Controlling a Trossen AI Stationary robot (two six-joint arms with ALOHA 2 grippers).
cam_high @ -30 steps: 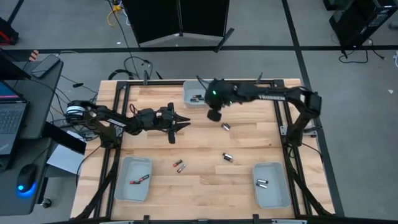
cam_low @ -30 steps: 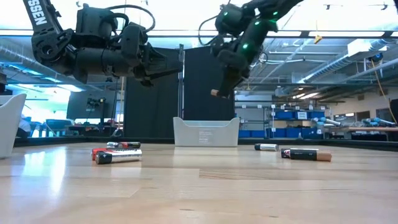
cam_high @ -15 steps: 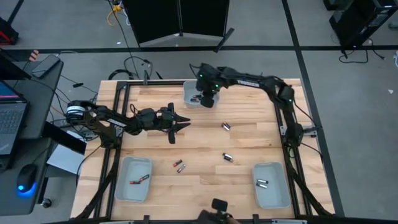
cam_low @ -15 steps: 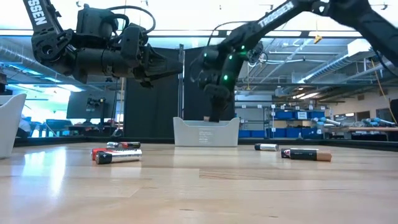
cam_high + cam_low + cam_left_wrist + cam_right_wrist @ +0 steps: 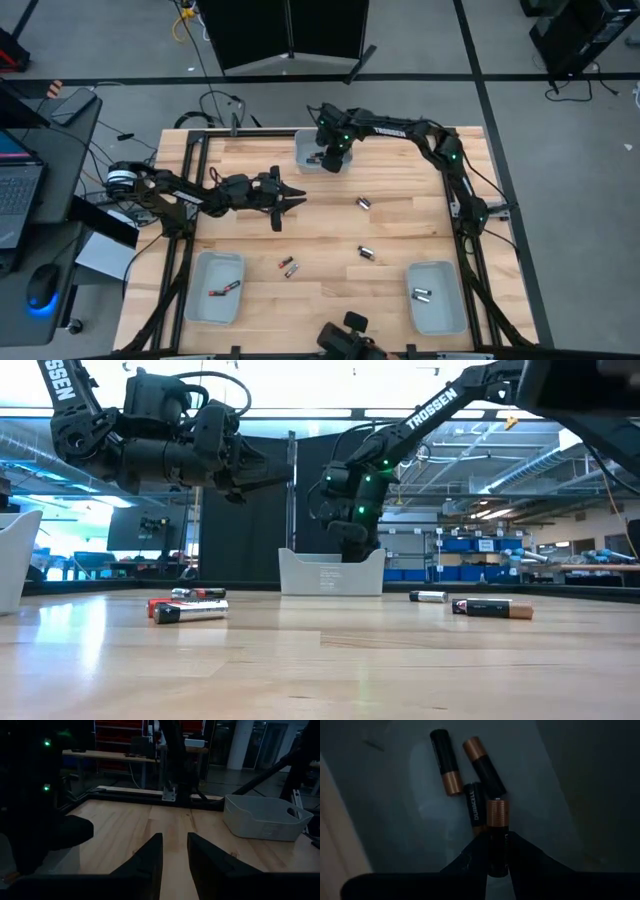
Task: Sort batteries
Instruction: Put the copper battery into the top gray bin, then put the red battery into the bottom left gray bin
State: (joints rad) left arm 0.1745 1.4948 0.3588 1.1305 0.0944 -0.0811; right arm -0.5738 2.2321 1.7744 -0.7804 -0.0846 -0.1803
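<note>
My right gripper (image 5: 326, 160) reaches steeply down into the pale far tray (image 5: 303, 150), shut on a black-and-copper battery (image 5: 497, 827). Three more black-and-copper batteries (image 5: 447, 762) lie on that tray's floor under it. In the low view the tray's wall (image 5: 331, 573) hides the fingertips. Loose batteries lie on the wood: a silver one (image 5: 364, 203), another (image 5: 366, 253), and a pair (image 5: 289, 267). My left gripper (image 5: 298, 200) hangs level over the table's left middle, open with nothing between its fingers (image 5: 152, 855). My right gripper pinches the battery's black body (image 5: 497, 851) between its two fingers (image 5: 476, 852). They come from above, pointing steeply down, and lie along the battery. Its copper end (image 5: 497, 812) sticks out past the fingertips, over the batteries in the tray; I cannot tell whether it touches them.
Two pale trays stand near the front edge: the left one (image 5: 200, 300) holds two red-and-black batteries (image 5: 225, 290), the right one (image 5: 445, 310) holds silver ones (image 5: 421, 294). A dark device (image 5: 345, 335) shows at the table's near edge. Bare wood lies between the trays.
My right gripper has carried the battery a short way left, from just right of the far tray to over it. It has then sunk into the tray and tipped more steeply down. My left gripper has kept still.
</note>
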